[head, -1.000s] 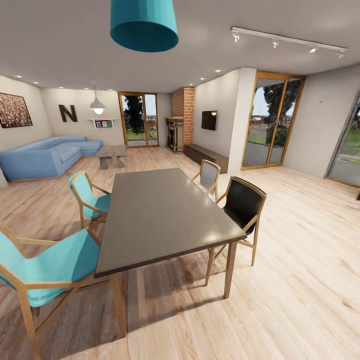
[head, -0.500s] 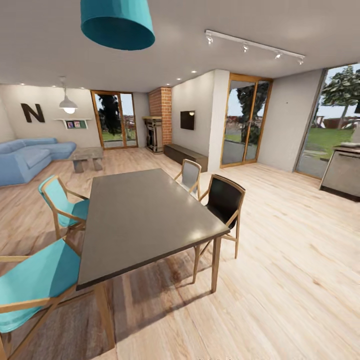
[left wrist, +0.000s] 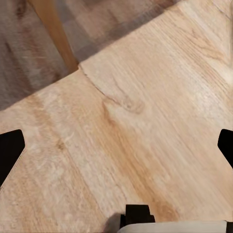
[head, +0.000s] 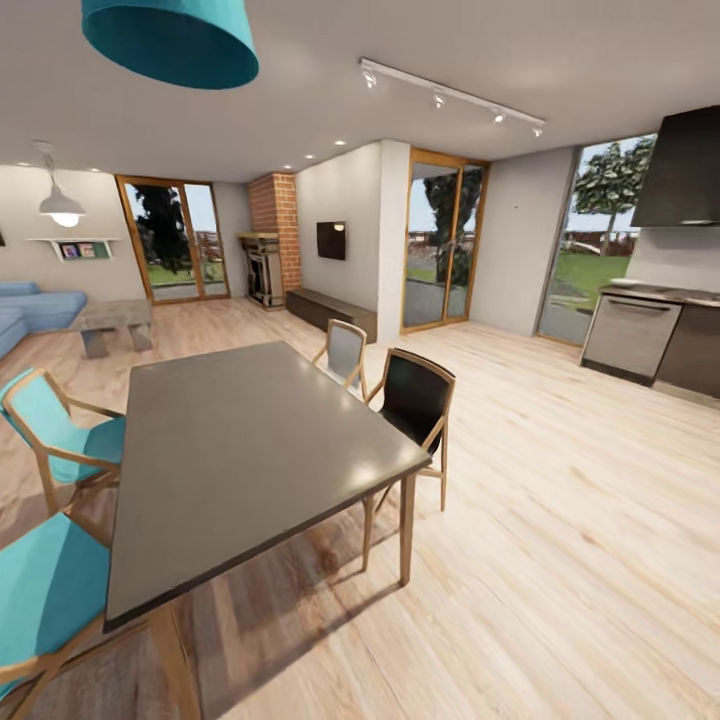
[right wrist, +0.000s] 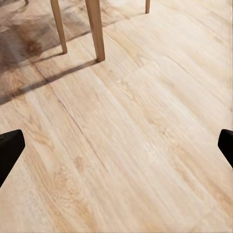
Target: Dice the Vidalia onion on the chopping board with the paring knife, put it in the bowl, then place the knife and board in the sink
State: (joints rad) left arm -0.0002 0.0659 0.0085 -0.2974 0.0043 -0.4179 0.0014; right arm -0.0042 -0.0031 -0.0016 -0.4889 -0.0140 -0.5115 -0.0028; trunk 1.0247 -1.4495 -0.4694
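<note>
A dark dining table [head: 250, 450] occupies the left half of the head view, its near right corner resting on a wooden leg. Two teal chairs [head: 60, 440] line its left side; a black chair [head: 415, 400] and a grey chair [head: 347, 352] stand on its right. Right of the black chair, pale plank floor [head: 560, 500] runs open and unobstructed to the far wall.

At the far right edge sits a kitchen run: a steel appliance front [head: 630, 335] under a countertop [head: 665, 293], with a dark wall cabinet above. It lies well apart from the table. Sink, onion, board, knife and bowl cannot be made out at this range; they may sit further along that run.

The left gripper [left wrist: 116, 145] hangs over bare planks, fingertips [left wrist: 9, 150] spread wide, holding nothing. The right gripper [right wrist: 116, 145] is likewise spread wide and empty above the floor, near a table leg [right wrist: 95, 29].
</note>
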